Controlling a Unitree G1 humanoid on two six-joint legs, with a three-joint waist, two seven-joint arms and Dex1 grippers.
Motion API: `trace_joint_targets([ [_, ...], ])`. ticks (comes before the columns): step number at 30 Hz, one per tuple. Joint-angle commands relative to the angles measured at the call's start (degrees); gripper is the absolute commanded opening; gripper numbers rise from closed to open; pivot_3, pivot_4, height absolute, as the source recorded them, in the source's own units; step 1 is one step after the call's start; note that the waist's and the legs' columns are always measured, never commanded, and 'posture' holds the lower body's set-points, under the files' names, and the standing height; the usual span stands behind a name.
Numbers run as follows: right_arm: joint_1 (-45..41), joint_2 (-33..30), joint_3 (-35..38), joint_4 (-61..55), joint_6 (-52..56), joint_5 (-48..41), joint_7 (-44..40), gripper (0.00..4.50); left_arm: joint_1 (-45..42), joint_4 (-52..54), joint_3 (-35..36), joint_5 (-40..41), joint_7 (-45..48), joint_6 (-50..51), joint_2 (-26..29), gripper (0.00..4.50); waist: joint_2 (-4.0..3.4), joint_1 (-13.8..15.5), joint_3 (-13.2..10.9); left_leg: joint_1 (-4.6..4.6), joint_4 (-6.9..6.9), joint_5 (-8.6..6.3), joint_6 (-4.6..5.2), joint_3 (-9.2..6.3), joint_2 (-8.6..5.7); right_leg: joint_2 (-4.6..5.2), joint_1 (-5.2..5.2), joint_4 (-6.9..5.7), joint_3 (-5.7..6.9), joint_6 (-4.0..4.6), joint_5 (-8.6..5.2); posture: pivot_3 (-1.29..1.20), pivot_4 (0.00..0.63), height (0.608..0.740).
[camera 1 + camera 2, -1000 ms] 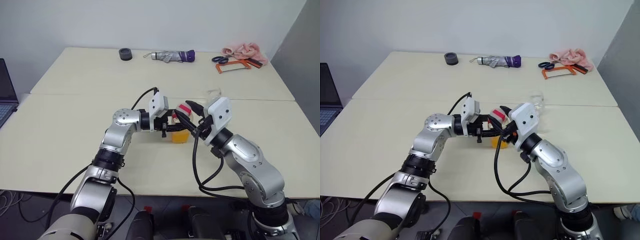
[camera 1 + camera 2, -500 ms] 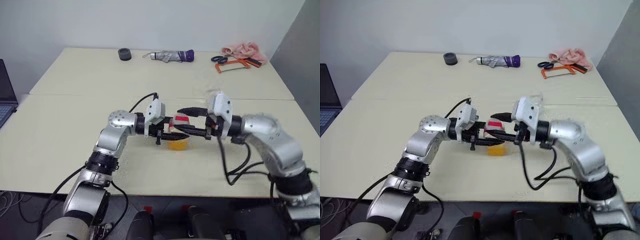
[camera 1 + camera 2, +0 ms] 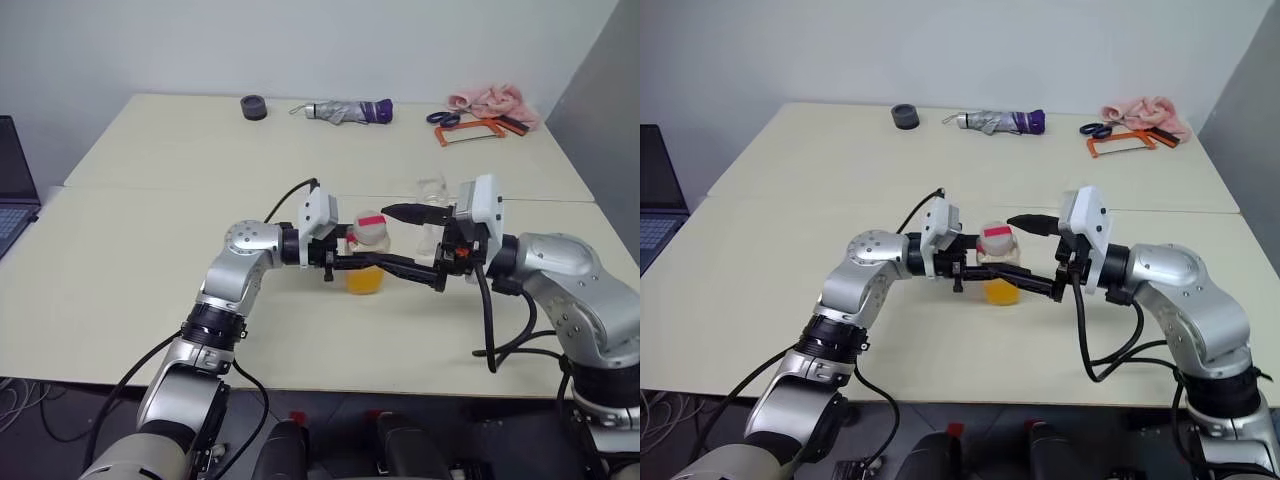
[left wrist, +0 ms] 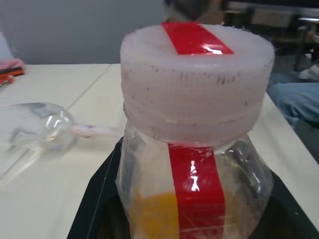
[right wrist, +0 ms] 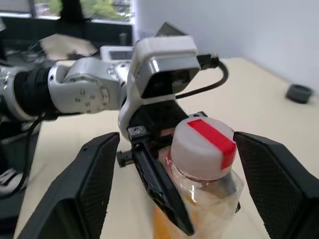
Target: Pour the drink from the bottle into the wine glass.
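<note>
Since a second ago my right end effector (image 3: 1032, 252) has spread wide beside the cap (image 3: 995, 239); my left end effector (image 3: 345, 262) pinches the bottle (image 3: 366, 262), steadying it for uncapping.

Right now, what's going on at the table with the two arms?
The left gripper is shut on the bottle, holding it upright with the cap on and the orange drink in its lower part. The right gripper is open, its fingers either side of the cap without gripping it. The wine glass lies on its side behind, to the right, nothing poured yet.
</note>
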State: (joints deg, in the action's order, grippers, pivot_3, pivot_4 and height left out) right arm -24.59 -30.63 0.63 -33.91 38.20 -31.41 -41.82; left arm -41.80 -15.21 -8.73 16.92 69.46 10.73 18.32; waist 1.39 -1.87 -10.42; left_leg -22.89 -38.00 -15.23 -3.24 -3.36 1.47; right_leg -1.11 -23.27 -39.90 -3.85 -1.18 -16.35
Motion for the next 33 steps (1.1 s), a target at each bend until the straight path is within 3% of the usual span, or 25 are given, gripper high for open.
trace_joint_targets([
  [1, 4.0, 7.3, -3.8, -8.0, 0.7, 6.7, 15.7, 3.96, -2.1, -0.1, 0.3, 0.4, -0.4, -1.7, -1.0, 1.82, 0.00, 0.0, 0.0, 0.00, 0.02, 0.00, -0.01, -0.01, 0.01, -0.07, 0.00, -0.01, 0.00, 0.00, 0.00, 0.00, 0.150, 0.740],
  [6, 4.5, 15.6, -10.7, -8.6, -1.4, 17.7, 28.6, 3.96, -2.7, -1.8, -0.3, -0.1, 0.1, -2.7, -2.0, 1.82, -0.01, 0.0, 0.0, 0.02, -0.01, 0.01, -0.02, 0.04, 0.04, -0.15, -0.05, -0.07, -0.09, -0.01, 0.00, 0.00, 0.150, 0.740],
  [17, 5.0, 18.6, -14.3, -7.0, -1.6, 21.1, 29.7, 3.96, -3.3, -3.2, -0.6, -0.7, 0.4, -4.1, -2.8, 1.82, -0.01, 0.0, 0.0, 0.00, 0.00, 0.01, -0.02, 0.05, 0.02, -0.13, -0.05, -0.01, -0.08, 0.00, 0.00, 0.00, 0.150, 0.740],
  [20, 5.0, 18.9, -14.1, -6.7, -1.9, 21.3, 29.3, 3.34, -3.2, -3.3, -0.5, -0.9, 0.5, -4.3, -2.7, 1.82, -0.01, 0.0, 0.0, 0.00, 0.01, 0.01, -0.01, 0.05, 0.02, -0.14, -0.05, -0.01, -0.08, 0.00, 0.00, 0.00, 0.150, 0.740],
  [25, 5.4, 19.0, -13.9, -6.4, -2.6, 20.6, 28.1, 1.79, -2.9, -3.0, -0.5, -0.9, 0.8, -4.3, -2.3, 1.82, -0.01, 0.0, 0.0, -0.01, 0.01, 0.01, -0.01, 0.04, 0.02, -0.14, -0.05, -0.01, -0.08, 0.00, 0.00, 0.00, 0.150, 0.740],
  [33, 6.7, 17.5, -14.3, -5.2, -2.8, 18.1, 23.5, 1.81, -3.2, -2.7, -0.2, -0.7, 1.5, -3.9, -1.8, 1.82, -0.01, 0.0, 0.0, -0.01, 0.01, 0.01, -0.01, 0.04, 0.02, -0.14, -0.05, -0.01, -0.08, 0.00, 0.00, 0.00, 0.150, 0.740],
])
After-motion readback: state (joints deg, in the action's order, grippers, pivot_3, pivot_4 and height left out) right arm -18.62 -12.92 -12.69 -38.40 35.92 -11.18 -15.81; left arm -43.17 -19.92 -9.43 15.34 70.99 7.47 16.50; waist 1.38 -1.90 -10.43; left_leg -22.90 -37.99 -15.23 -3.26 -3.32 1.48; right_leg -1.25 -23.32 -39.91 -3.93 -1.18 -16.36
